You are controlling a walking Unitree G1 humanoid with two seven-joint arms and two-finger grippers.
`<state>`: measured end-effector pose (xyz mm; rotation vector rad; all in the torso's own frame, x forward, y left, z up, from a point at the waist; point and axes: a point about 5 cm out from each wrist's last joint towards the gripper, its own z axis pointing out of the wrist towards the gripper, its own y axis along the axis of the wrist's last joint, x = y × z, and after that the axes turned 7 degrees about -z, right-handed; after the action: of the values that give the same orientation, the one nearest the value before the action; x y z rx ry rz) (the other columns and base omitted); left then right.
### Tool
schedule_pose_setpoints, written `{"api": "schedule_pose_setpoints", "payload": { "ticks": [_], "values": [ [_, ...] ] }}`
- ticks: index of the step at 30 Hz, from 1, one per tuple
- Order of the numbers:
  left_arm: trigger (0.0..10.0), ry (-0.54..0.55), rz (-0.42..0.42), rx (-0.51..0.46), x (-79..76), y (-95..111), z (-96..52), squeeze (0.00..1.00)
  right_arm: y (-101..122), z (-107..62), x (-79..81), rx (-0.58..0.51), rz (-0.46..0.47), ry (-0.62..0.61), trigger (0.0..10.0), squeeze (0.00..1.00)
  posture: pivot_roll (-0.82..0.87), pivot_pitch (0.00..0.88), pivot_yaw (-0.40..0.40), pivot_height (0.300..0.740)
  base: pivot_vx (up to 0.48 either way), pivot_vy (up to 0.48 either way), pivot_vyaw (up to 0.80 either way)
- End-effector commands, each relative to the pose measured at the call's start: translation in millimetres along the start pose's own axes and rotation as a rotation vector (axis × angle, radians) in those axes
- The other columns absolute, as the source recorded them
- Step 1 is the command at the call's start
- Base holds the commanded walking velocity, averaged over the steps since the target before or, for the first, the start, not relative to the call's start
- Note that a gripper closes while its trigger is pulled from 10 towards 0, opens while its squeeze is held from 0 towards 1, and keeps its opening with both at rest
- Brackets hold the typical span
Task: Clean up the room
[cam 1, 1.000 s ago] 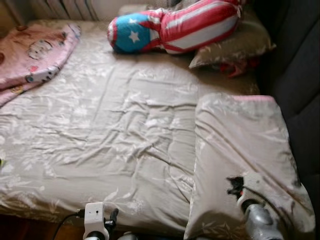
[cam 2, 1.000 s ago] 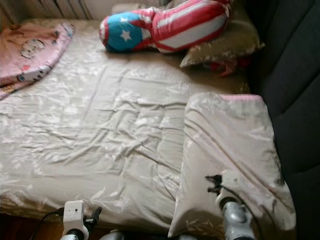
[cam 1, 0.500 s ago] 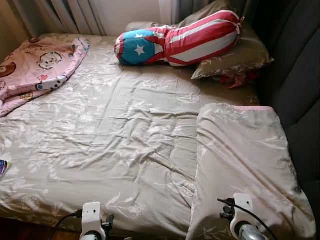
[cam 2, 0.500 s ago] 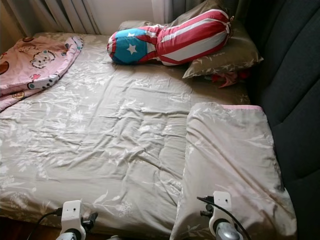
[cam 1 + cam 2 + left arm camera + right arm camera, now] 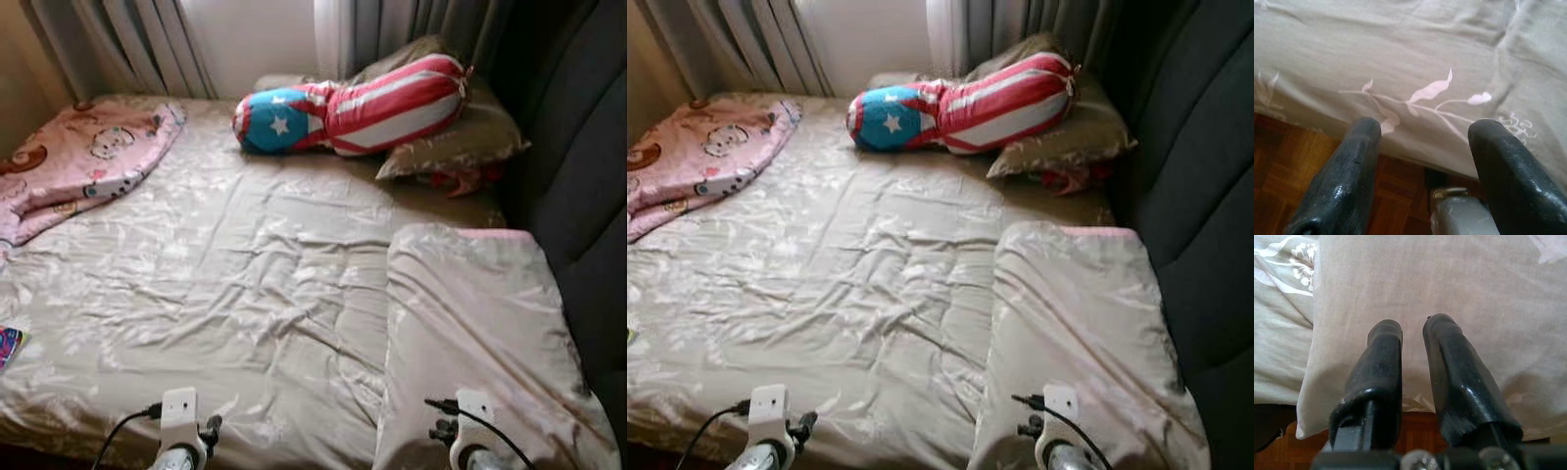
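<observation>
- The flat beige pillow with a pale leaf print and a pink edge (image 5: pixel 475 333) lay on the near right corner of the bed, its long axis running from the near edge toward the far side.
- The right gripper (image 5: pixel 1413 340) hovered just over the pillow's near end, its two black fingers nearly closed with a thin gap, holding nothing; this arm was plainly the nearer one.
- The left gripper (image 5: pixel 1425 132) hung at the bed's near edge, to the left of the pillow, fingers spread wide and empty over the rumpled beige leaf-patterned bedspread (image 5: pixel 235 274).
- Beyond the pillow, at the far side of the bed, a stuffed red-and-white striped bolster with a blue starred end (image 5: pixel 353 103) rested on another beige pillow (image 5: pixel 460 137).
- Far to the pillow's left lay a soft pink cartoon-print blanket (image 5: pixel 78 166), bunched.
- The pillow's cloth looked soft and limp, so a pinch would probably gather fabric.
</observation>
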<state>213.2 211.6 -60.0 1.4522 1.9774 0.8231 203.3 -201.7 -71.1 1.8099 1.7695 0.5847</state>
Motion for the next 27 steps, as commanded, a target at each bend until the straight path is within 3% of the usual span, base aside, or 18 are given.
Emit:
{"api": "schedule_pose_setpoints", "payload": {
  "ticks": [1, 17, 27],
  "values": [
    [10.0, 0.019, 0.005, 0.031, 2.6, -4, -0.4, 0.0, -11, -1.9, 0.6, 0.039, 0.01, -0.003, 10.0, 0.0, -0.09, 0.045, 0.015, 0.74, 0.0, 0.0, 0.0],
    [10.0, 0.028, -0.028, 0.036, -5.3, -6, 0.0, 0.0, 5, 1.6, -0.6, 0.023, -0.015, 0.002, 10.0, 0.0, -0.07, 0.021, -0.013, 0.74, 0.0, 0.0, 0.0],
    [10.0, 0.039, -0.028, 0.052, -6.1, -10, -1.0, 0.0, 1, 0.6, -1.5, 0.023, -0.026, 0.013, 10.0, 0.0, -0.07, 0.019, -0.009, 0.74, 0.0, 0.0, 0.0]
  ]
}}
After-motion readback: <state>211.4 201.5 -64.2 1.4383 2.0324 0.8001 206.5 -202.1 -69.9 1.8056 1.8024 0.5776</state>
